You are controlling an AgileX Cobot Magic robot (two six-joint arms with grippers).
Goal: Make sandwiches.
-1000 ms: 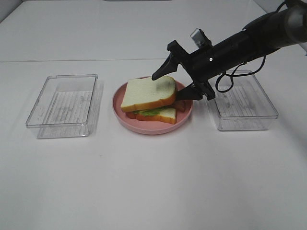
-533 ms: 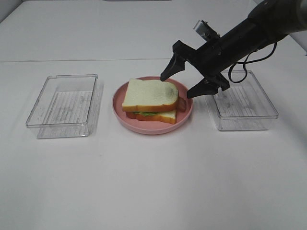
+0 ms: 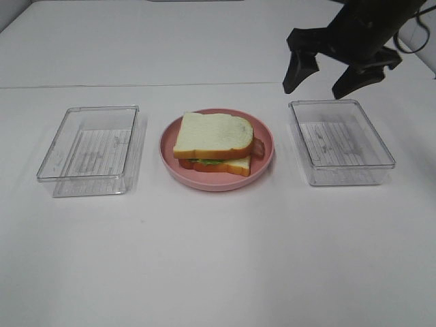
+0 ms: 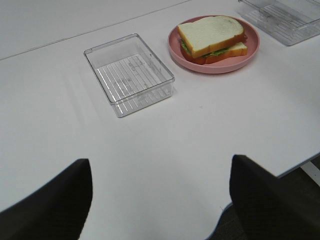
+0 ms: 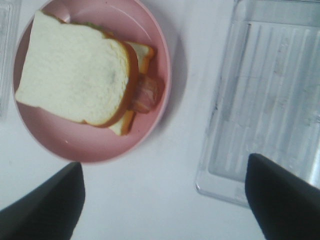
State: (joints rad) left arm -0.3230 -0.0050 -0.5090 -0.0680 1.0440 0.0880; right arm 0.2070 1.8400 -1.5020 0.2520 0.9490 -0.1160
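A sandwich (image 3: 213,142) lies on the pink round plate (image 3: 263,160) at the table's middle: a white bread slice on top, green lettuce and reddish-brown bacon under it, a second slice below. It also shows in the left wrist view (image 4: 212,36) and the right wrist view (image 5: 82,74). My right gripper (image 3: 328,80) is open and empty, raised above the far edge of the right clear tray (image 3: 340,141). My left gripper (image 4: 160,200) is open and empty, far from the plate, over the table's near side.
An empty clear tray (image 3: 92,148) stands left of the plate, seen too in the left wrist view (image 4: 129,73). The right tray is empty in the right wrist view (image 5: 270,105). The white table (image 3: 218,259) stretches bare in front.
My right gripper let go of the top bread slice, which now rests flat on the sandwich. The gripper rose and drew back to the right, above the right tray.
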